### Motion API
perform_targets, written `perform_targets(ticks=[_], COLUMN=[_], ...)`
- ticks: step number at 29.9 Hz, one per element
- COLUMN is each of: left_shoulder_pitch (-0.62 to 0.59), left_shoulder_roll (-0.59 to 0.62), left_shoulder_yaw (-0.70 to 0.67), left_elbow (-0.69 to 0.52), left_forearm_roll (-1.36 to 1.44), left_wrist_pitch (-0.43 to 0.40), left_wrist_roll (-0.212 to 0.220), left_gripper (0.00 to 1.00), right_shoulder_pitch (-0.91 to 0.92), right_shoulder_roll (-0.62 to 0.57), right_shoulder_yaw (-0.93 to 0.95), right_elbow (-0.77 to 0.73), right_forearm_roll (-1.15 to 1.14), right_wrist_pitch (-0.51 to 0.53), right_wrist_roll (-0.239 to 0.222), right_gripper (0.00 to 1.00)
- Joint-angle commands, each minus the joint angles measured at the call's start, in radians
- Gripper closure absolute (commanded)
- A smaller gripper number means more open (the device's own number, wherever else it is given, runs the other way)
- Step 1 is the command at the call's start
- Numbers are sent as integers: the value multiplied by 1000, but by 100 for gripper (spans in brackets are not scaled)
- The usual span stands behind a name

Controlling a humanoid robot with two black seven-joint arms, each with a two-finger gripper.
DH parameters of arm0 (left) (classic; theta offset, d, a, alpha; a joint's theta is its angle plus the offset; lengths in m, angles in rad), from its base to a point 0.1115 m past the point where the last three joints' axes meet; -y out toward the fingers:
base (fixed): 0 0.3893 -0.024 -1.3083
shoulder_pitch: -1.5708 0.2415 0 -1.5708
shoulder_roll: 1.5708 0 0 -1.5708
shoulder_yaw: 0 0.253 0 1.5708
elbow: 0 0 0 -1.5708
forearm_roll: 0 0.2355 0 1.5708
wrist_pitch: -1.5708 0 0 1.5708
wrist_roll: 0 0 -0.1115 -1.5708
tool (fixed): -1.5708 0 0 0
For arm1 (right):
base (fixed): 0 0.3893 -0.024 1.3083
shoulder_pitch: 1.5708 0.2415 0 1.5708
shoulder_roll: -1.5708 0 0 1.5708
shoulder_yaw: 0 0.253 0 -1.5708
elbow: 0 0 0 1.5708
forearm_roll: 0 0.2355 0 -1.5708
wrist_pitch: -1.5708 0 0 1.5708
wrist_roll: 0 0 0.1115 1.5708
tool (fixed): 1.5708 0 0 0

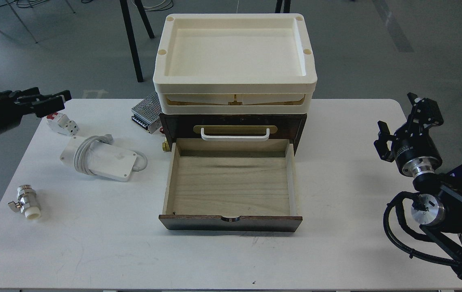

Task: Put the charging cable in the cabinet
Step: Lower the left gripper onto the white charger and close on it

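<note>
The charging cable (100, 159), a flat white power brick with a pale cord wound around it, lies on the white table left of the cabinet. The cabinet (301, 121) is a dark brown wooden box with a white bar handle (235, 135). Its pale wood drawer (231, 182) is pulled out toward me and has nothing in it. My left gripper (54, 101) reaches in from the left over the table's far left corner, beyond the cable, fingers wide apart and empty. My right gripper (397, 114) is open and empty above the table's right edge.
Cream plastic trays (235, 87) are stacked on the cabinet. A white-and-red circuit breaker (63, 123) lies just under my left gripper. A perforated metal power supply (146, 110) sits beside the cabinet's left rear. A metal valve (26, 201) lies near the left edge.
</note>
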State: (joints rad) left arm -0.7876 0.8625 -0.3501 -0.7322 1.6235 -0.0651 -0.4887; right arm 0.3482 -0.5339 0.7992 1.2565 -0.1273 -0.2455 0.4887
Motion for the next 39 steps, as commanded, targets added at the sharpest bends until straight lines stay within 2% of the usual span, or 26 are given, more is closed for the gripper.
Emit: perform_targets(ticks=[1, 5, 15, 27, 33, 39], left_shoulder_pitch=[4, 5, 63, 111, 113, 122], left_shoulder_roll=[-25, -91, -253, -321, -393, -421], left_shoulder_yaw=[141, 236, 243, 238, 241, 243], left_elbow=[13, 59, 278, 336, 482, 522], left_forearm_roll=[-2, -14, -17, -36, -56, -56], left_wrist_pitch=[128, 232, 290, 329, 335, 343], left_wrist_roll=[0, 0, 0, 0, 0, 0], left_gripper=[1, 1, 1, 2, 6, 23], right_shoulder_pitch=[0, 0, 0, 0, 0, 0], right_shoulder_roll=[0, 0, -1, 0, 0, 0], right_shoulder_yaw=[0, 0, 0, 0, 2, 2], right_elbow=[0, 0, 0, 0, 0, 1], right_forearm_roll=[0, 0, 0, 0, 0, 0], right_wrist_pitch=[0, 0, 0, 0, 0, 0], right_wrist_roll=[0, 0, 0, 0, 0, 0], right_gripper=[1, 1, 1, 1, 1, 1])
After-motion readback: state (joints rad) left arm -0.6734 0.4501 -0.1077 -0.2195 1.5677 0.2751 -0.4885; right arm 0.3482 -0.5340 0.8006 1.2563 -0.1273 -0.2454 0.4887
